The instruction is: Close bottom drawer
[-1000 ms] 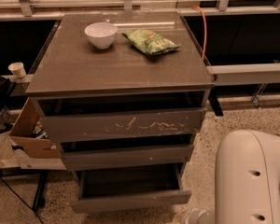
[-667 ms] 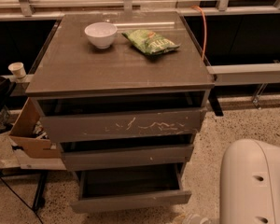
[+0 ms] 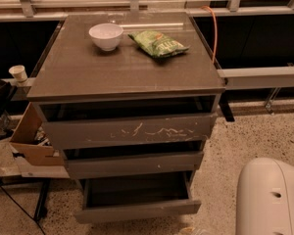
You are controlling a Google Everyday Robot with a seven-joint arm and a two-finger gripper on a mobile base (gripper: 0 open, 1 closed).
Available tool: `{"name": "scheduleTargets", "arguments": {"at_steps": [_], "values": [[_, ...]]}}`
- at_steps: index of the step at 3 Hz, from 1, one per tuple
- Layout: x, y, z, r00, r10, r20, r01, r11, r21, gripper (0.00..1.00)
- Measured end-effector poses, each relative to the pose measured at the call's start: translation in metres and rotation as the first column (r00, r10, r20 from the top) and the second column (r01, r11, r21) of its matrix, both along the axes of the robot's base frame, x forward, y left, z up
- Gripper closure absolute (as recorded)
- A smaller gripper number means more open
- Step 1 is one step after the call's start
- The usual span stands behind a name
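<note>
**Three drawers ajar, the lowest one furthest out**

The bottom drawer stands pulled well out below the near edge of the tabletop, its inside dark and apparently empty. The closing push looks not yet begun. Only the white arm housing shows, low and beyond the near-right corner. The gripper itself is out of sight, so whether it is open or closed cannot be told.

The next move calls for flat contact on the drawer front and a straight push inward. An off-centre push could skew it on its runners.

A white bowl sits toward the far-left corner and a green chip bag by the far edge, both clear of the work. A cardboard box crowds the left side, but the drawer's path is free.
</note>
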State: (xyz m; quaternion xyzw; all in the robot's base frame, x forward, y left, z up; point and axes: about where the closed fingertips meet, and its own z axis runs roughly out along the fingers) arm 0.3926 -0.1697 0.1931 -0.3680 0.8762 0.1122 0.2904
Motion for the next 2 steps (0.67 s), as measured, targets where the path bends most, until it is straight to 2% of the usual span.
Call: {"name": "scheduleTargets", "arguments": {"at_steps": [1, 2], "values": [[0.003, 0.005, -0.006, 0.9999, 0.011, 0.012, -0.011, 1.0, 0.002, 1.0], [0.011, 0.015, -0.017, 0.9972, 0.059, 0.045, -0.06, 0.998, 0.018, 1.0]]}}
